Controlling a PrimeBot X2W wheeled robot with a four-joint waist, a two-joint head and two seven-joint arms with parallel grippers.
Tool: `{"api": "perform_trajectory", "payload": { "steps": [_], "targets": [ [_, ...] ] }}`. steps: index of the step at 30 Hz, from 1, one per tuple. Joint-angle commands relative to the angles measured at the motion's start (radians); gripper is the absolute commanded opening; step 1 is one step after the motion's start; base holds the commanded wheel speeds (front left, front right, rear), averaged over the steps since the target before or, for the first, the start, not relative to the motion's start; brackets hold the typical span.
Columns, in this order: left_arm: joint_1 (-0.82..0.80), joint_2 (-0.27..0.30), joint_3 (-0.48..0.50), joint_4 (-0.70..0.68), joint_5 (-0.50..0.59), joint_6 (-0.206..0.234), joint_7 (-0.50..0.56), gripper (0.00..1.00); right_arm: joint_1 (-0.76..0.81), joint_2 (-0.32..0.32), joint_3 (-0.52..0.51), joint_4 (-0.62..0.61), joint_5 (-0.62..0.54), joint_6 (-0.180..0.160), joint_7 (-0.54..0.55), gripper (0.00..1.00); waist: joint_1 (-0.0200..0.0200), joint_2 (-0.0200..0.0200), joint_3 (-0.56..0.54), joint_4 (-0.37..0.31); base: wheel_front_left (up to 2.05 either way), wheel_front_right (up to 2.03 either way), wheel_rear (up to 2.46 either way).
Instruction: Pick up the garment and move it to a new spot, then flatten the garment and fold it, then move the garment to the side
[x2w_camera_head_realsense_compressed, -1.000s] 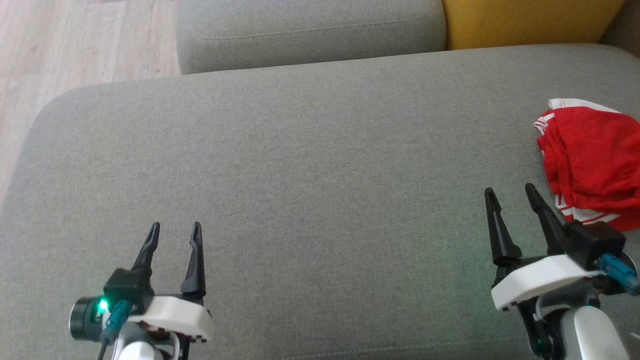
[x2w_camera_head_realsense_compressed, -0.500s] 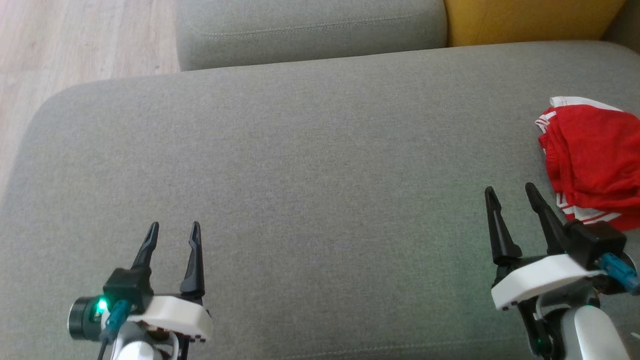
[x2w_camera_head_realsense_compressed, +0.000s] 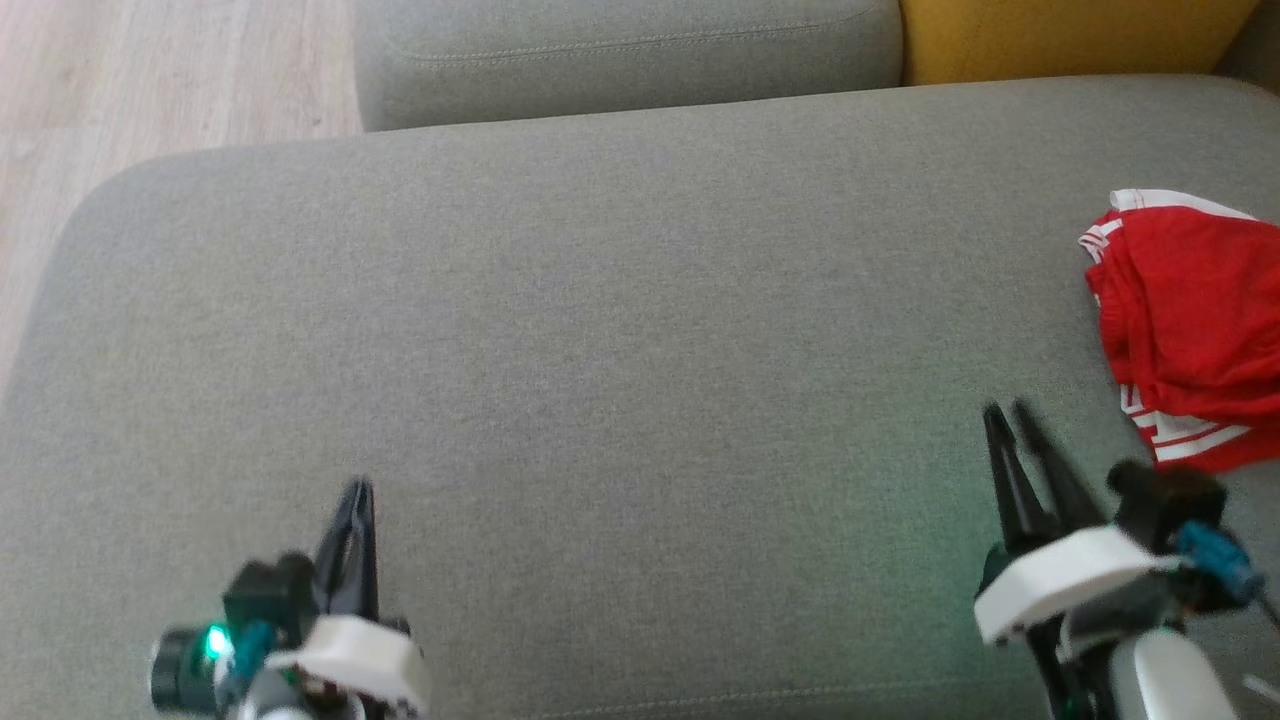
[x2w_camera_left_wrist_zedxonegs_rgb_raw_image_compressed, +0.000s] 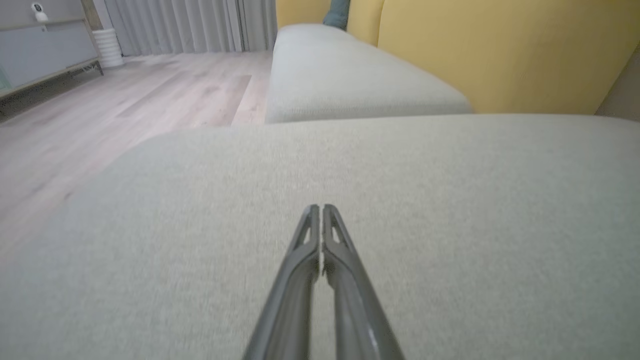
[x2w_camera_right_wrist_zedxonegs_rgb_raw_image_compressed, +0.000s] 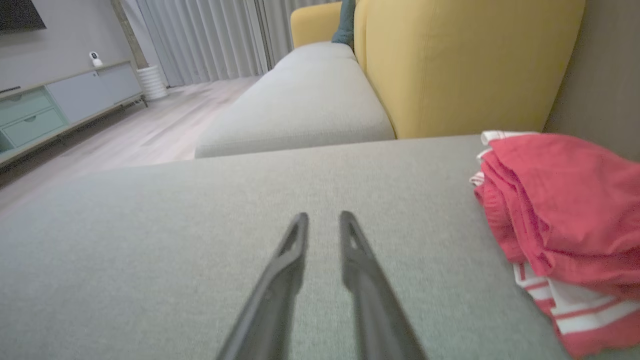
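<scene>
The garment (x2w_camera_head_realsense_compressed: 1190, 320) is red with white striped trim and lies folded at the right edge of the grey seat cushion (x2w_camera_head_realsense_compressed: 600, 300). In the right wrist view the garment (x2w_camera_right_wrist_zedxonegs_rgb_raw_image_compressed: 565, 210) lies in folded layers to the right of my fingers. My right gripper (x2w_camera_head_realsense_compressed: 1005, 408) hovers just left of its near corner, apart from it. Its jaws stand a narrow gap apart (x2w_camera_right_wrist_zedxonegs_rgb_raw_image_compressed: 322, 216), nothing between them. My left gripper (x2w_camera_head_realsense_compressed: 357, 487) sits low at the near left of the cushion. It is shut on nothing, its tips together (x2w_camera_left_wrist_zedxonegs_rgb_raw_image_compressed: 320, 207).
A second grey cushion (x2w_camera_head_realsense_compressed: 620, 50) adjoins the far edge. A yellow backrest (x2w_camera_head_realsense_compressed: 1060, 35) rises at the far right. Wooden floor (x2w_camera_head_realsense_compressed: 150, 70) lies beyond the cushion's left edge. A low cabinet (x2w_camera_right_wrist_zedxonegs_rgb_raw_image_compressed: 50, 105) stands across the room.
Both grippers have drawn their fingers in: the left from wide open to shut, the right to a narrow gap. Both have dropped slightly lower in the head view. The garment has not moved.
</scene>
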Motion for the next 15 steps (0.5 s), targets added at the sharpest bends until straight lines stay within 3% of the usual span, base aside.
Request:
{"api": "perform_trajectory", "payload": {
  "steps": [1, 15],
  "targets": [
    [-0.007, 0.001, 0.002, -0.008, -0.008, -0.001, 0.002, 0.0, -0.003, 0.0, 0.0, -0.01, 0.008, 0.0, -0.001, 0.0, 0.0, 0.0, 0.0, 0.0, 0.0, 0.0, 0.0],
    [-0.022, -0.005, 0.036, -0.007, -0.174, -0.027, 0.044, 0.0, -0.016, -0.008, -0.005, 0.009, 0.182, 0.0, -0.001, 0.0, 0.0, 0.0, -0.005, 0.004, 0.0, 0.0, 0.0]
  ]
}}
